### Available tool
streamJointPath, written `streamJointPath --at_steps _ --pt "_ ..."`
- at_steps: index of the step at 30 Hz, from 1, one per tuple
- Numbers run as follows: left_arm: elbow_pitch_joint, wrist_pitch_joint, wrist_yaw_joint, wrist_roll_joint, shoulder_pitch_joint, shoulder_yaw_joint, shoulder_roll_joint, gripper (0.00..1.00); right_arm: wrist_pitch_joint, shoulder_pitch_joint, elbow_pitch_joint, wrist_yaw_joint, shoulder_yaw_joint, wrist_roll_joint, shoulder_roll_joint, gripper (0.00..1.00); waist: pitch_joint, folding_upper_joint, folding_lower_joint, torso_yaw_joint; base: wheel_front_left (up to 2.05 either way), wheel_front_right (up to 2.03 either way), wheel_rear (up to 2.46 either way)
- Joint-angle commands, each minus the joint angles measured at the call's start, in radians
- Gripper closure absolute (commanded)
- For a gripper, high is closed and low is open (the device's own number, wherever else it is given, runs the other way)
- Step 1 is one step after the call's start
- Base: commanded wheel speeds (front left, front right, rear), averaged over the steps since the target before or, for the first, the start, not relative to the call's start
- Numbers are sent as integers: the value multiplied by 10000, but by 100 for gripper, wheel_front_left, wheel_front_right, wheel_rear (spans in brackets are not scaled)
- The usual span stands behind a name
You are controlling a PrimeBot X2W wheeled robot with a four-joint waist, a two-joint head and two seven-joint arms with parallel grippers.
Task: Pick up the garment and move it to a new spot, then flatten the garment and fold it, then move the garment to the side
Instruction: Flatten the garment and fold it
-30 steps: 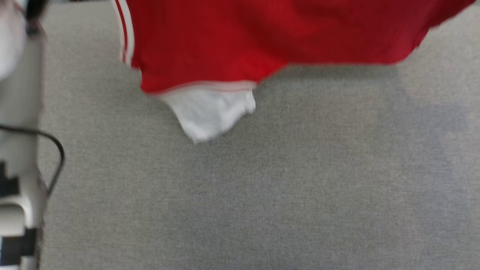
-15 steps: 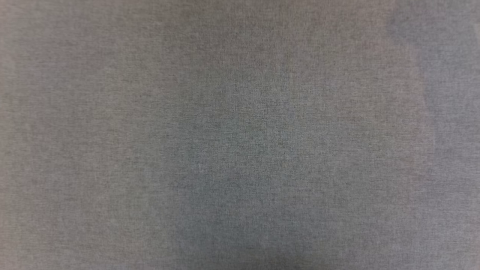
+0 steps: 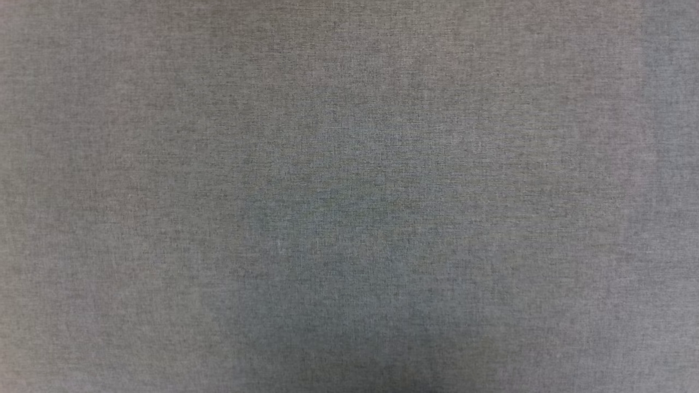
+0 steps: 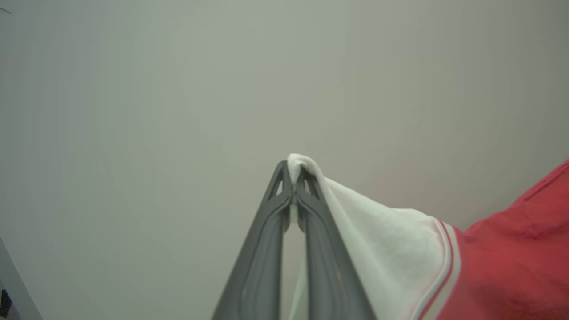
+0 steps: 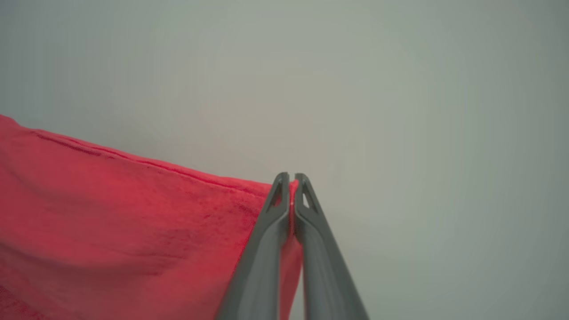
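Left fingers [image 4: 273,213] are pinched tight on the tip of the white sleeve [image 4: 386,240], with a nub of white cloth poking past their ends. From there the sleeve fans down and right to the striped trim [image 4: 446,262] and into the red body of the garment [image 4: 515,253]. Right fingers [image 5: 271,222] are likewise closed narrow, a sliver of red caught between the tips at what looks like a stitched edge [image 5: 146,162]. The red panel spreads left from that grip in shallow creases, with no slack bunch at the hold. The garment appears to hang strung between the two arms, one hold at the left sleeve end and one on a red edge at the right. This reads as a two-point hold chosen so the cloth's own weight pulls it open and it can go down spread, not heaped. The background behind both grips is plain, pale and blurred, so I cannot tell how high the cloth hangs. The head camera looks down on a grey woven surface [image 3: 349,164] with a soft darker patch low in the middle, likely a shadow; probably the landing spot. Step in hand, by my judgement, is the carry to a new spot, with flattening and folding not yet begun. The sleeve-tip hold is thin and could slip under a tug.
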Motion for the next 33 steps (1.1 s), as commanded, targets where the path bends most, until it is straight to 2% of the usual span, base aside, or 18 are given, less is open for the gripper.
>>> streamJointPath --at_steps 1,4,5,7,15,20,33 --pt "-6 -100 -28 -80 406 -38 58 100 -165 372 59 -4 143 210 50 100 5 0 -2 -18 0 0 0" --pt "-188 -158 -28 -26 1075 -249 214 100 -321 990 -15 -4 547 559 57 100 -52 0 -2 -76 0 0 0" --pt "-482 -186 12 -157 2029 -167 338 100 -478 1747 -211 -4 979 937 -10 100 -204 0 -2 -115 0 0 0" --pt "-790 -192 94 -245 2754 -67 391 100 -559 2271 -407 -4 1301 1147 -105 100 -332 0 -2 -132 0 0 0" --pt "-2608 -197 663 -519 6594 454 426 100 -970 4672 -1099 -4 2222 2095 -522 100 -1344 0 -2 -81 0 0 0" --pt "-3407 -197 854 -559 9246 517 632 100 -1262 6256 -1393 -4 2796 2569 -607 100 -2242 0 -2 -142 0 0 0" --pt "-4837 -160 1427 -1371 14659 438 769 100 -1553 10035 -2138 -4 3458 3445 -1379 100 -4405 0 -2 -89 0 0 0"
